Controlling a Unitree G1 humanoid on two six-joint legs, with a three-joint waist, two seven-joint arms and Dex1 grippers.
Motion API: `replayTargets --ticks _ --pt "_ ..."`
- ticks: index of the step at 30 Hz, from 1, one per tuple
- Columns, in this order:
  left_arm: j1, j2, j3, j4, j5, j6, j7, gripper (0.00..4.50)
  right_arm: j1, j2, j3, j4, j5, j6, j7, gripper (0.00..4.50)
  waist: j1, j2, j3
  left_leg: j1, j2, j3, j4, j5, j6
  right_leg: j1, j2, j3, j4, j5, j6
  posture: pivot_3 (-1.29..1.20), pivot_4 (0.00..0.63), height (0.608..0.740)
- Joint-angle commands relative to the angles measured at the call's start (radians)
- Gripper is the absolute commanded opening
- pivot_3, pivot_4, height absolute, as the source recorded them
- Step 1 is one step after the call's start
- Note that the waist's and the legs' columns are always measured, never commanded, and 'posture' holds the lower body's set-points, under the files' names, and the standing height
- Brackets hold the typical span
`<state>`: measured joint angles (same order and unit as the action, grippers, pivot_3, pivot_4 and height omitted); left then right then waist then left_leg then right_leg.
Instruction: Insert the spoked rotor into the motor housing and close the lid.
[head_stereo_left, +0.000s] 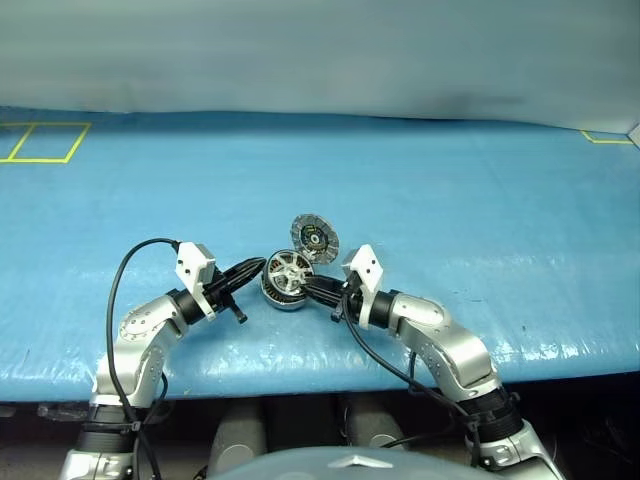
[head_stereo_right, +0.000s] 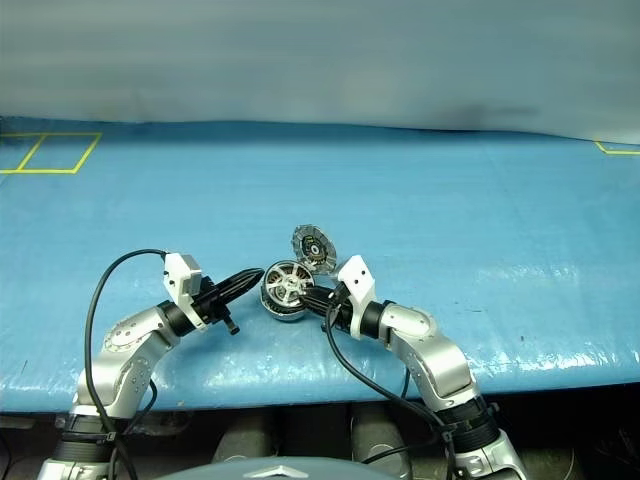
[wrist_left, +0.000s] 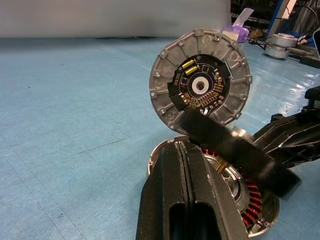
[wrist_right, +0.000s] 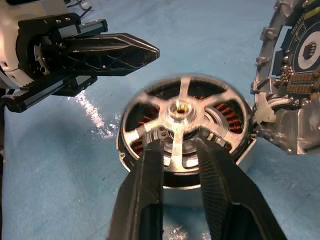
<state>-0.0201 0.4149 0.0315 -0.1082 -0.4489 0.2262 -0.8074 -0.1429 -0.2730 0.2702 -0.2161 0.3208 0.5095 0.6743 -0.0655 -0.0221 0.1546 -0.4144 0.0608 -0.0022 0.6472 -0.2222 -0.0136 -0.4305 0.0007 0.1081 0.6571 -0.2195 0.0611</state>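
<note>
A: Nearest item?

B: Right gripper (wrist_right: 177, 144), fingers spread either side of one silver spoke, not pinching it. Judged: parted to let go of the rotor (wrist_right: 181, 107), or to nudge it flat.

A: Location of rotor?

B: Tilted over the open housing (wrist_left: 252, 212), on the blue table (head_stereo_left: 480, 220). Copper windings visible between the spokes. Not yet seated.

A: Left gripper?

B: Left gripper (wrist_left: 182, 145) empty, fingers pressed together, tip at the housing's rim opposite the right gripper. Contact not confirmable. Judged: posted there as a stop, to keep the cup from sliding under the other arm's push.

A: Beyond that?

B: Lid (wrist_left: 200, 80), standing on edge just behind the housing, inner face with dark hub turned toward the robot. Seemingly touching the cup at its base. Presumably kept upright to leave the mouth free for insertion.

A: Outstanding?

B: Insertion not yet done. Lid not yet closed. Risk noted: lid toppling away from the cup if pushed carelessly.
</note>
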Motion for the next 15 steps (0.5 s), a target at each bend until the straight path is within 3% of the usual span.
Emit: replayTargets --ticks 1,2,13,15 --pt "-0.014 0.001 0.015 -0.028 0.000 -0.024 0.001 0.00 -0.008 0.001 -0.001 -0.031 -0.003 -0.038 0.005 2.05 0.000 0.000 0.000 0.000 0.000 0.000 0.000 0.000 0.000 0.000 0.000 0.000 0.000 0.000 0.000 0.00 0.150 0.740" --pt "-0.014 0.001 0.015 -0.027 0.001 -0.025 0.002 0.00 -0.007 0.002 -0.003 -0.034 0.000 -0.039 0.005 2.33 0.000 0.000 0.000 0.000 0.000 0.000 0.000 0.000 0.000 0.000 0.000 0.000 0.000 0.000 0.000 0.00 0.150 0.740" --pt "-0.019 -0.003 0.015 -0.022 -0.001 -0.026 -0.002 0.00 0.004 0.011 -0.041 -0.048 0.035 -0.036 -0.005 2.33 0.000 0.000 0.000 0.000 0.000 0.000 0.000 0.000 0.000 0.000 0.000 0.000 0.000 0.000 0.000 0.00 0.150 0.740" --pt "-0.020 -0.004 0.014 -0.021 0.000 -0.026 -0.003 0.00 0.019 -0.002 -0.058 -0.068 0.052 -0.032 0.004 1.75 0.000 0.000 0.000 0.000 0.000 0.000 0.000 0.000 0.000 0.000 0.000 0.000 0.000 0.000 0.000 0.00 0.150 0.740"
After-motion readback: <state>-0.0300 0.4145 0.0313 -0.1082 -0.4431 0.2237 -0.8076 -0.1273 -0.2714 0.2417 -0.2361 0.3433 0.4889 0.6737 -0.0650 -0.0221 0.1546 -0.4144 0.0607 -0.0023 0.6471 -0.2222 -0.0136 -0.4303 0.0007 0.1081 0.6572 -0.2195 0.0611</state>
